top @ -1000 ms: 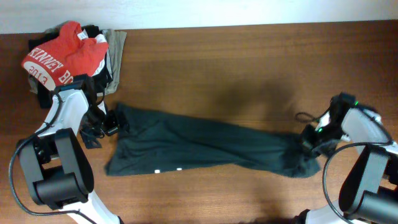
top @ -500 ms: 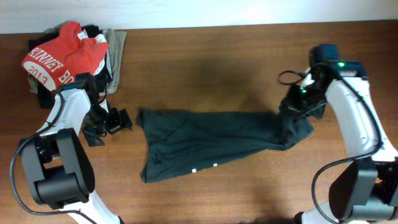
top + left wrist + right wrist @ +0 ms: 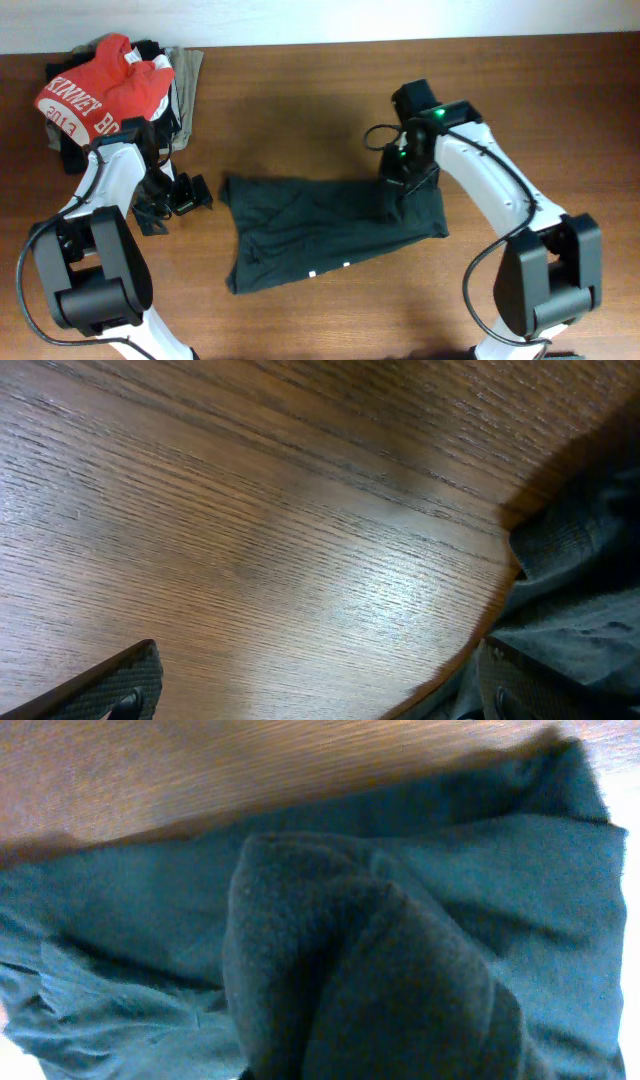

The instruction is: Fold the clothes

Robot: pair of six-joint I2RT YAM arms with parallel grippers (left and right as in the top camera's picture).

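Observation:
The dark greenish-black T-shirt (image 3: 310,225) lies bunched lengthwise across the middle of the table. My right gripper (image 3: 398,188) is shut on its right end and holds that end doubled back over the shirt's right part. In the right wrist view the held fold of cloth (image 3: 350,950) fills the lower middle of the frame and hides the fingers. My left gripper (image 3: 188,195) is open and empty just left of the shirt's left edge. In the left wrist view the left gripper (image 3: 320,695) has its fingers wide apart over bare wood, with the shirt's edge (image 3: 590,580) at the right.
A pile of clothes sits at the back left corner, with a red T-shirt (image 3: 100,90) on top and a beige garment (image 3: 190,80) beside it. The table's far edge runs along the top of the overhead view.
The left gripper stayed open. The right gripper pulled the shirt to the right, then carried its right end back leftward over the shirt.

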